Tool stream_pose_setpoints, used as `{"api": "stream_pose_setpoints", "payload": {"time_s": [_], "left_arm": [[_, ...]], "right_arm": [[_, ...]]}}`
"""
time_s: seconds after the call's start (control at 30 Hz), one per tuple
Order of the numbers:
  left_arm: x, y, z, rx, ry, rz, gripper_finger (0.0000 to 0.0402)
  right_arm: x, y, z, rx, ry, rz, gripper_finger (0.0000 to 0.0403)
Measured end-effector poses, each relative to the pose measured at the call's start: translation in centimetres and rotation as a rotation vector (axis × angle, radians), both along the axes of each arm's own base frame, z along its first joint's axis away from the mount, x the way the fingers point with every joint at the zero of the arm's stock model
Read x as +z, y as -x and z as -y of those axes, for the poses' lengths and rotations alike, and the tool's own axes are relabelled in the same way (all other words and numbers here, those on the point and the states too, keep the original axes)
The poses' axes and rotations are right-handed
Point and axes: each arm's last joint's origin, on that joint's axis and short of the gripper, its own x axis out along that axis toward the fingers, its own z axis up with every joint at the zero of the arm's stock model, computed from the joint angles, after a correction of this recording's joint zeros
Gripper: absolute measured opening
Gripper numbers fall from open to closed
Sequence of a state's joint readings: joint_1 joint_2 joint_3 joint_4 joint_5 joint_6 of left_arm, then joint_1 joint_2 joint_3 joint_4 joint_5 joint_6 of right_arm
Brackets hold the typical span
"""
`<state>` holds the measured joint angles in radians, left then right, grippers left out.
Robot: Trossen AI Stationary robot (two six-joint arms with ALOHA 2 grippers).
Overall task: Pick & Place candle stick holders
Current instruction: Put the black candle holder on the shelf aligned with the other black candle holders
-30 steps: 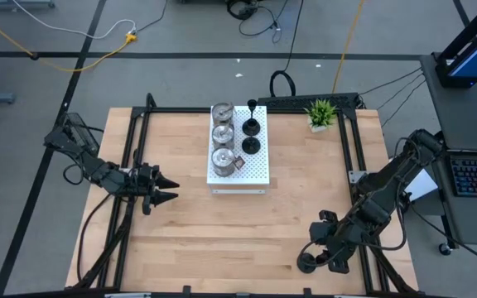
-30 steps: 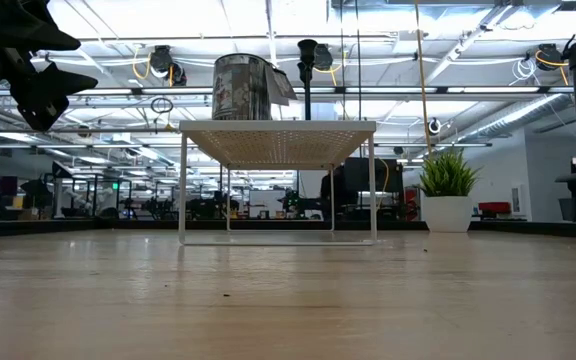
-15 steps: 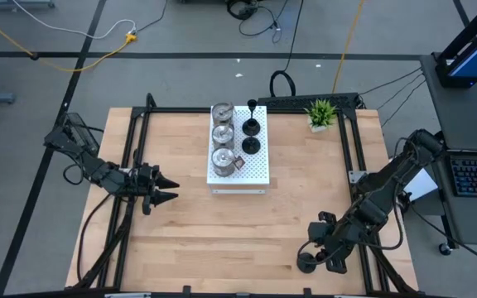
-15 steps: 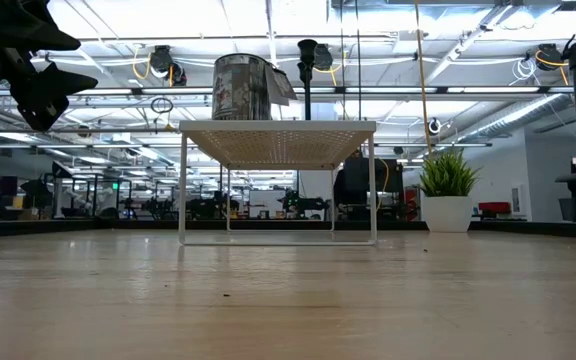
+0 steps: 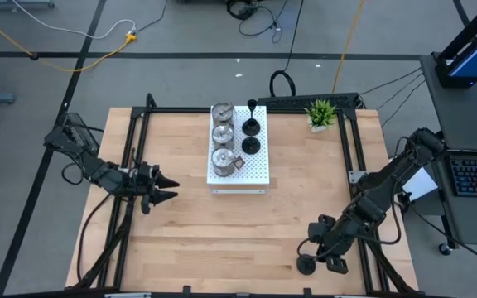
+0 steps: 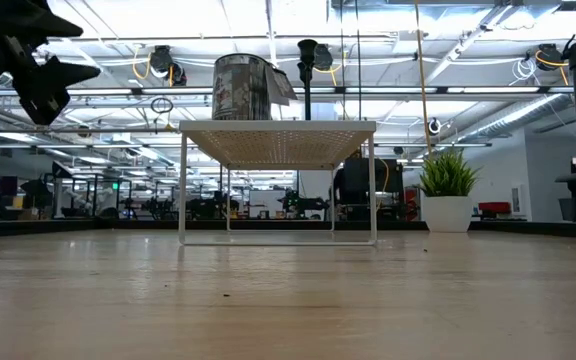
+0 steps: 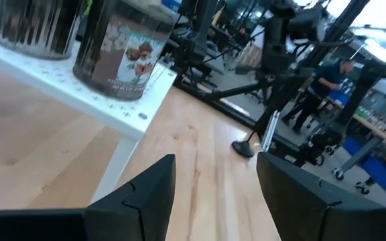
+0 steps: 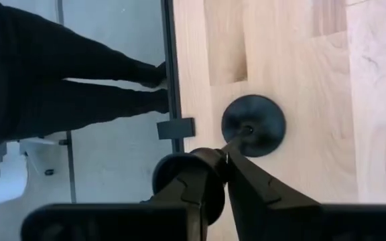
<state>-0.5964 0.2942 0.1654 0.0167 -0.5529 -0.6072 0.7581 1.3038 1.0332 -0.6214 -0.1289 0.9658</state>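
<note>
A white perforated board (image 5: 251, 172) stands on the table and carries three silver cup holders (image 5: 222, 134) and two black stemmed holders (image 5: 252, 136). In the low view the silver cups (image 6: 242, 87) and a black stem (image 6: 307, 70) stand on its top. My right gripper (image 5: 315, 255) is shut on a third black holder (image 8: 253, 125) near the table's near right corner. My left gripper (image 5: 171, 187) is open and empty above the table's left part, left of the board. It also shows in the left wrist view (image 7: 216, 194) and the low view (image 6: 38, 70). My right gripper pinches the black holder's thin stem near its top (image 8: 230, 151) between its two fingers (image 8: 203, 181). The fingers come from above, pointing down. The holder stands upright below them. Its round base (image 5: 305, 265) is at the table top, and I cannot tell whether it touches.
A small green potted plant (image 5: 320, 112) stands at the far right of the table. Black frame rails (image 5: 359, 157) run along the table's left and right sides. Bare wood (image 5: 222, 232) lies between the board and the near edge. A person's legs (image 8: 66, 80) show beyond the table.
My right arm has shifted a little toward the table's near edge, and the black holder's base has stayed where it was. My left gripper has moved slightly, still open.
</note>
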Motion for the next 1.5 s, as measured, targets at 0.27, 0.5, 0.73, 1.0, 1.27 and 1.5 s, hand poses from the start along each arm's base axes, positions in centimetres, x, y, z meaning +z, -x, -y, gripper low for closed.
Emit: {"api": "stream_pose_setpoints", "payload": {"time_s": [0.27,0.5,0.73,1.0,1.27,1.5], "left_arm": [[0.9,0.0,0.0,0.0,0.056,0.083,0.0214],[2.5,0.0,0.0,0.0,0.149,0.222,0.0214],[3.4,-0.5,0.3,-0.001,0.2,0.306,0.0214],[6.3,-2.9,2.1,-0.043,0.179,0.282,0.0214],[11.5,-7.3,5.4,-0.15,0.043,0.194,0.0214],[13.8,-11.4,8.3,-0.165,0.007,-0.001,0.0214]], "right_arm": [[0.4,-0.7,1.3,-0.025,0.002,0.027,0.0016],[1.2,-1.7,2.8,-0.065,0.003,0.102,0.0007],[3.3,-3.1,4.2,-0.072,-0.013,0.184,0.0007],[6.0,-4.4,5.7,-0.099,-0.074,0.243,0.0007],[8.0,-5.1,6.7,-0.105,-0.123,0.289,0.0006],[8.4,-5.2,6.7,-0.094,-0.12,0.309,0.0006]]}}
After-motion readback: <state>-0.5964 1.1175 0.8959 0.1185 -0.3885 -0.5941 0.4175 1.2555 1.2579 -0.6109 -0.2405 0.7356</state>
